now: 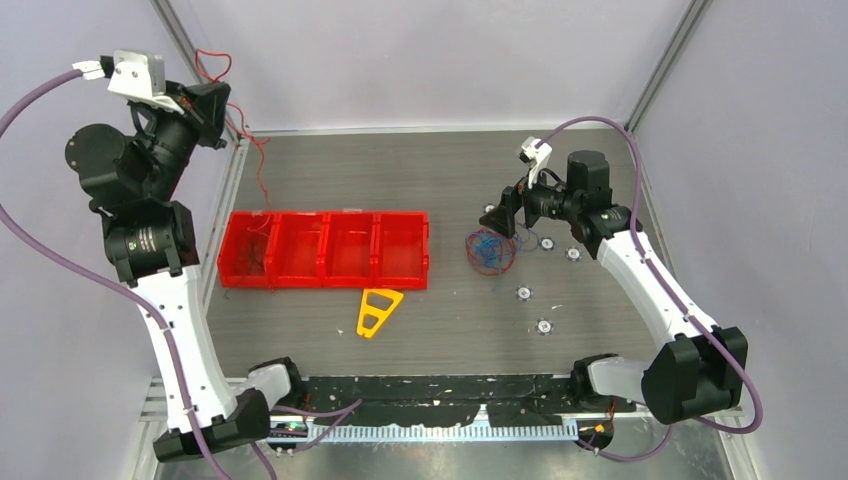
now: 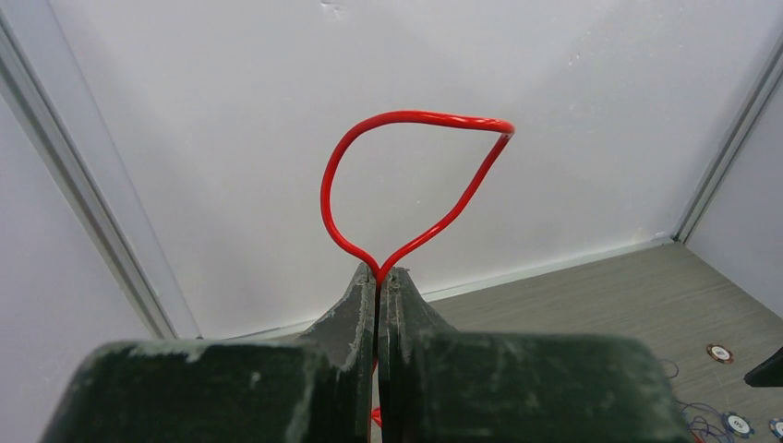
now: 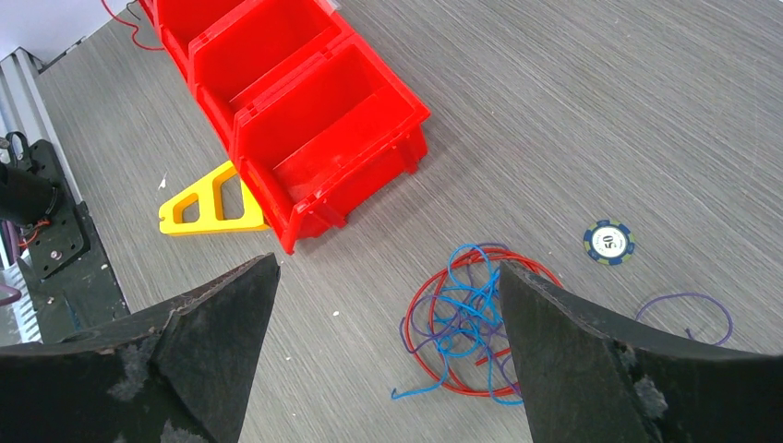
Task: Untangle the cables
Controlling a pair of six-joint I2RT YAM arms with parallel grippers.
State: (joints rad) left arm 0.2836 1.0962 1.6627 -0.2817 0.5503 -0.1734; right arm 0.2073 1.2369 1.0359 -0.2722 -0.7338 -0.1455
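Note:
My left gripper (image 2: 379,272) is shut on a red cable (image 2: 406,115), which arches in a loop above the closed fingertips. In the top view that gripper (image 1: 215,103) is raised high at the back left, and the red cable (image 1: 262,170) trails down from it into the left end of the red bin. A tangle of red, blue and purple cables (image 1: 489,251) lies on the table right of the bin. My right gripper (image 1: 497,218) hovers well above the table, open (image 3: 388,265) and holding nothing.
A red bin with several compartments (image 1: 325,249) stands left of centre. A yellow triangular piece (image 1: 378,311) lies in front of it. Poker chips (image 1: 523,292) are scattered on the right, one (image 3: 608,242) near the tangle. A loose purple strand (image 3: 688,309) lies apart.

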